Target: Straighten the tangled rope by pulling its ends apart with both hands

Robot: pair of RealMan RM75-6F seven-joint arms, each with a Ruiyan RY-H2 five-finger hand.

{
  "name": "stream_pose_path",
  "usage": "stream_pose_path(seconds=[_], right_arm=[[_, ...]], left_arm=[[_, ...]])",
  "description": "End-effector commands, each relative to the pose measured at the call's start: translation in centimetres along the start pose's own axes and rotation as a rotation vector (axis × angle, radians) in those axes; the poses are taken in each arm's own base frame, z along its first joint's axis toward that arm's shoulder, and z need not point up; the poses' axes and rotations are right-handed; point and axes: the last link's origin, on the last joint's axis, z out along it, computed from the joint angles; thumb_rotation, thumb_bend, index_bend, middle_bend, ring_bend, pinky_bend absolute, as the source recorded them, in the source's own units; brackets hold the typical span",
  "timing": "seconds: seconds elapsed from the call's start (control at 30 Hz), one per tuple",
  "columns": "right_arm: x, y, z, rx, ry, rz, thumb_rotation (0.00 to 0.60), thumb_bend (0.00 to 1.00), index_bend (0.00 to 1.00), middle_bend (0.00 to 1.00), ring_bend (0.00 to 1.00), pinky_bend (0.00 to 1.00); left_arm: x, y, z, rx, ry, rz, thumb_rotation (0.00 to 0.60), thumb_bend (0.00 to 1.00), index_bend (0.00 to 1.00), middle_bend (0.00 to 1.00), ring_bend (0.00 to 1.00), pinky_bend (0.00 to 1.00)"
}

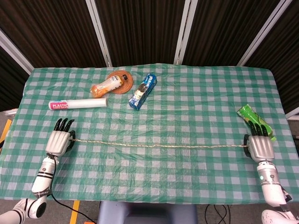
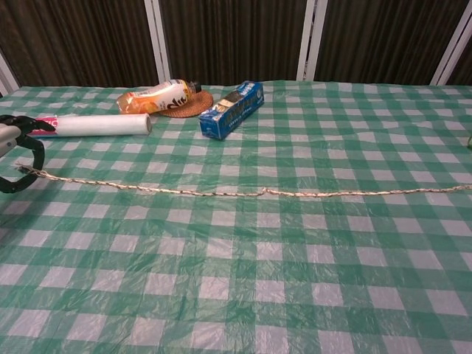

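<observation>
A thin beige rope [image 1: 159, 146] [image 2: 243, 192] lies stretched in a nearly straight line across the green checked table [image 1: 187, 102], with no loops left in it. My left hand [image 1: 58, 141] [image 2: 13, 151] grips its left end near the table's left edge. At the far right my right hand [image 1: 259, 144] holds the other end, fingers curled over it. The chest view shows only the left hand's dark fingers; the right hand is out of that frame.
A green bottle [image 1: 254, 122] lies just beyond my right hand. At the back left are a white plastic-wrap roll [image 1: 77, 103] [image 2: 96, 124], an orange bottle [image 1: 106, 86] on a round coaster, and a blue box [image 1: 142, 91] [image 2: 232, 109].
</observation>
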Motion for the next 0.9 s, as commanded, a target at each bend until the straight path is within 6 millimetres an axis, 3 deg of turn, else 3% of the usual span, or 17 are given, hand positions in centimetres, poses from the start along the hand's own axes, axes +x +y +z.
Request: stream_pose_path(seconds=[0.03, 0.53, 0.63, 0.77, 0.9], right_arm=[[-0.4, 0.9, -0.1, -0.021, -0.011, -0.002, 0.600, 0.56, 0.77, 0.11, 0.00, 0.00], [-1.9, 1.6, -1.1, -0.024, -0.044, -0.011, 0.600, 0.56, 0.74, 0.11, 0.00, 0.00], [-2.5, 1.7, -1.2, -0.022, -0.060, -0.026, 0.600, 0.56, 0.66, 0.11, 0.00, 0.00], [-3.2, 1.6, -1.1, -0.013, -0.081, -0.034, 0.600, 0.56, 0.44, 0.10, 0.00, 0.00], [-3.7, 1.3, -1.1, -0.001, -0.094, -0.045, 0.600, 0.56, 0.40, 0.10, 0.00, 0.00]], left_arm=[[0.2, -0.4, 0.0, 0.001, 0.002, 0.014, 0.600, 0.45, 0.66, 0.10, 0.00, 0.05], [-1.2, -0.9, -0.3, -0.023, -0.052, 0.016, 0.600, 0.45, 0.66, 0.14, 0.00, 0.05], [-1.5, -1.0, -0.4, -0.030, -0.064, 0.020, 0.600, 0.45, 0.63, 0.13, 0.00, 0.05], [-2.1, -0.4, -0.6, -0.060, -0.085, 0.018, 0.600, 0.46, 0.55, 0.11, 0.00, 0.05], [-2.6, 0.1, -0.9, -0.075, -0.106, 0.014, 0.600, 0.46, 0.53, 0.11, 0.00, 0.05]])
